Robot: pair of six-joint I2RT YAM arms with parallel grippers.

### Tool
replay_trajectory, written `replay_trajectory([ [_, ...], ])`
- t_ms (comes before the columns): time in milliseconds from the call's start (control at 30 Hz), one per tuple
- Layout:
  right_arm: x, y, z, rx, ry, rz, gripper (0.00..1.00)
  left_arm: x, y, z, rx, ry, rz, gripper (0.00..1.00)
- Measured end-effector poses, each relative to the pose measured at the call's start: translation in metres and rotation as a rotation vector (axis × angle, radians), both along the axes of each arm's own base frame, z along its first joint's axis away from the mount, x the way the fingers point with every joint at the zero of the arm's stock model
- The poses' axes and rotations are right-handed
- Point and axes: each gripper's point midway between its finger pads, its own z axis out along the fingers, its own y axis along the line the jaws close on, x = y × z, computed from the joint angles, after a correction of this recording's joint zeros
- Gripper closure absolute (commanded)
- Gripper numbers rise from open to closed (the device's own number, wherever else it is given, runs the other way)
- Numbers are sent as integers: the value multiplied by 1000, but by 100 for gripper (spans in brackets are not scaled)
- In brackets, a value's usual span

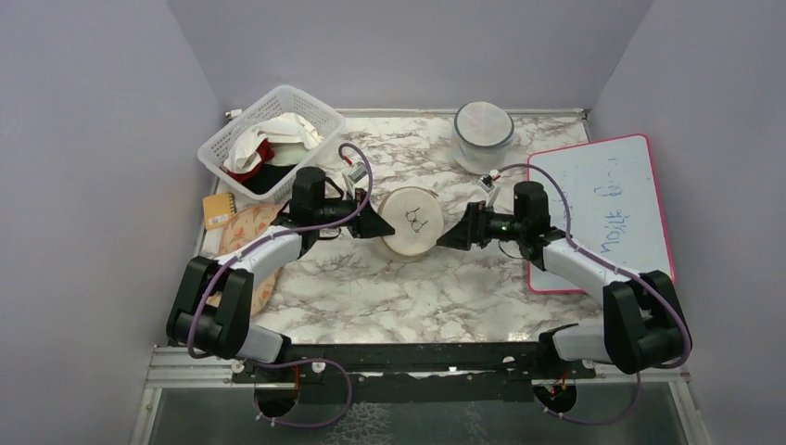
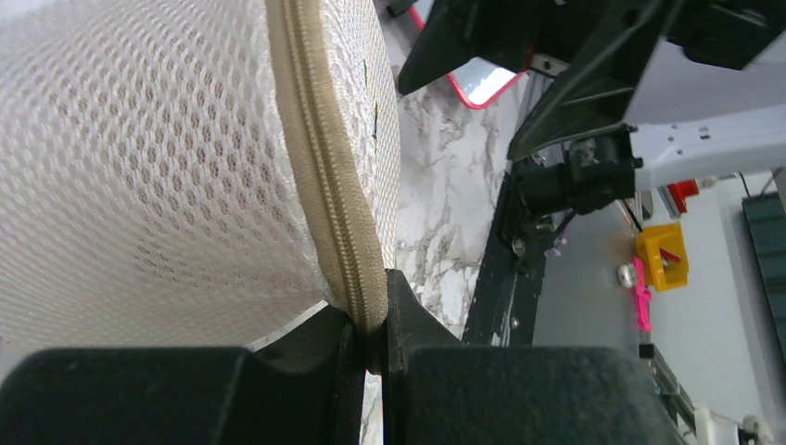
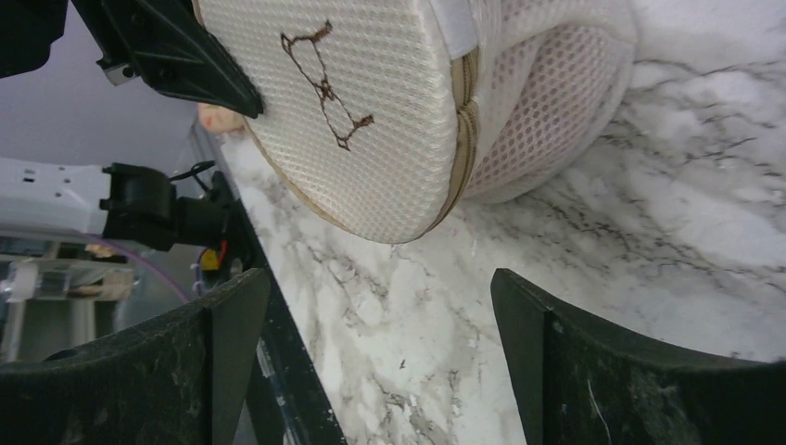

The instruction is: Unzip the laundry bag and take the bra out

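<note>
The laundry bag (image 1: 411, 222) sits in the middle of the marble table (image 1: 371, 287), its flat face with the line drawing turned up, between the two arms. The left gripper (image 2: 372, 326) is at the bag's left edge. Its fingers (image 2: 417, 334) are pressed almost together, with the beige zipper band (image 2: 324, 167) pinched between them where the seam runs round the mesh wall. The right gripper (image 3: 375, 283) hangs just beside the bag's right edge. Its fingers (image 3: 232, 315) are spread wide with only bare marble between them, holding nothing, and the bag lies just beyond their tips. A white basket (image 1: 306, 104) of clothes stands at the far left.
</note>
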Motion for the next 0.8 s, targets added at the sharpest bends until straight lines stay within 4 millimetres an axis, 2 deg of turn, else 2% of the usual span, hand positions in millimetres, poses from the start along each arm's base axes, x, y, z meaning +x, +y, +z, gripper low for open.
replay_trajectory([
  [133, -1, 5, 2, 28, 16, 34, 19, -9, -4, 12, -25, -37, -40, 100],
  [400, -7, 13, 27, 125, -29, 117, 19, -23, -13, 15, -39, -46, -100, 100],
  [600, -4, 13, 23, 98, -13, 113, 18, -27, -17, 16, -44, -48, -122, 100],
  [633, -2, 12, 23, 92, -13, 107, 18, -28, -17, 16, -44, -48, -123, 98],
  [700, -2, 13, 24, 95, -13, 107, 19, -28, -17, 15, -40, -51, -124, 80],
  [800, -11, 16, 26, 138, -4, 134, 19, -22, -15, 3, 26, -67, -80, 66],
])
